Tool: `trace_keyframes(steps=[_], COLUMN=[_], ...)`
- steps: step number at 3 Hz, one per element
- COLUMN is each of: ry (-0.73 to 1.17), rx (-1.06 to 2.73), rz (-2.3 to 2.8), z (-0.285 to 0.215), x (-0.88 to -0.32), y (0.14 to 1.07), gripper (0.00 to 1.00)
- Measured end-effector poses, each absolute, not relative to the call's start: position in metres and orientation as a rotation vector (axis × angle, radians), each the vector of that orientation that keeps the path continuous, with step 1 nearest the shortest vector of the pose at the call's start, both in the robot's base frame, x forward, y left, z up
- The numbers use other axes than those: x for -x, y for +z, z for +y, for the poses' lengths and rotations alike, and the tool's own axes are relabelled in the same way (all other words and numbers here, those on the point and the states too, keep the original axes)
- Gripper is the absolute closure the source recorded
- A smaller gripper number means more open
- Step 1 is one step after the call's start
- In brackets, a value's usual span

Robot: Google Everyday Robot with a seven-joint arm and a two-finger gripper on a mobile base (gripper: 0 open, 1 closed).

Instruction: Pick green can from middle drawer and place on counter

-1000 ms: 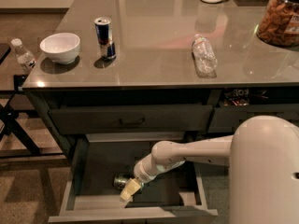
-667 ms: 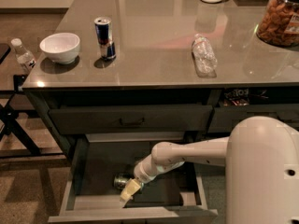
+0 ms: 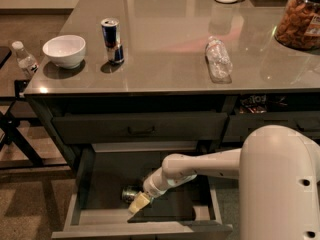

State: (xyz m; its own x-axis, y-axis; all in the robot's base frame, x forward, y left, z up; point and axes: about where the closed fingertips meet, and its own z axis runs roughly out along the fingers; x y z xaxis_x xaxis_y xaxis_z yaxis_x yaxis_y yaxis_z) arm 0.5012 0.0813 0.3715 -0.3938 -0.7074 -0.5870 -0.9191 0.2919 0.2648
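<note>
The middle drawer (image 3: 100,184) is pulled open below the counter (image 3: 170,44). The green can (image 3: 128,193) lies on the drawer floor near the front, left of centre; only part of it shows. My gripper (image 3: 138,202) reaches down into the drawer from the right, and its tip is right against the can on the can's right side. The white arm (image 3: 200,166) runs from the lower right into the drawer.
On the counter stand a white bowl (image 3: 64,50), a tall blue-and-silver can (image 3: 112,40), a lying clear plastic bottle (image 3: 218,59) and a snack jar (image 3: 300,21). A closed drawer (image 3: 140,127) sits above the open one. A small bottle (image 3: 24,59) stands at the left.
</note>
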Motion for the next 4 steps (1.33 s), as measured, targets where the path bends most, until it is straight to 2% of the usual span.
trace_keyframes(steps=[3,4], ry=[0.819,0.819], rx=[1.466,1.466], rz=[2.209,2.209], z=[0.0814,0.0814], x=[-0.5011,-0.5011], y=[0.3715,0.3714], gripper=[0.87,1.0])
